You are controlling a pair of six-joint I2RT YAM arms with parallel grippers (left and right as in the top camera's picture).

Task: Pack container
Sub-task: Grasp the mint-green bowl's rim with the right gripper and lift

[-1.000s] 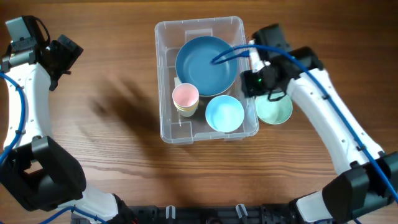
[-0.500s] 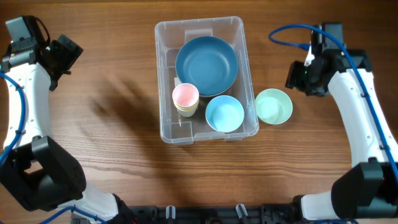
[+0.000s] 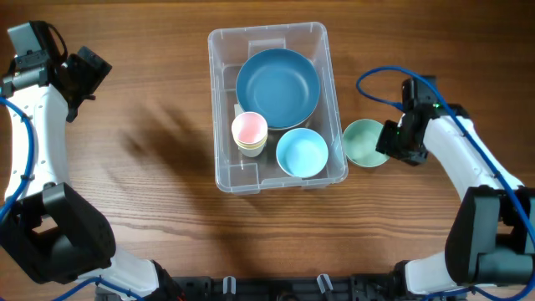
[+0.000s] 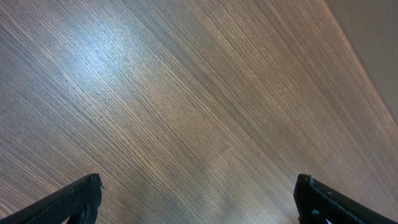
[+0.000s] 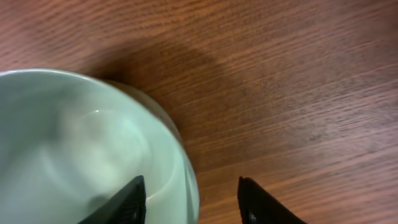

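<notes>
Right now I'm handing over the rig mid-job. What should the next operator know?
Left gripper: open, idle over bare table.
Right gripper: open, fingers straddling the green bowl rim, not clamped.
Container: mid-table, holding the blue plate, pink cup on a cup stack, and light blue bowl.
Done: those are packed.
Left: the green bowl sits outside, beside the container's right wall; grip it and place it inside.

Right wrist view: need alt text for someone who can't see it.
The right gripper hangs open over the rim of a pale green bowl, one black jaw inside the bowl and the other outside, neither visibly touching it. The bowl fills the left of the picture and sits on a brown wooden table.
</notes>
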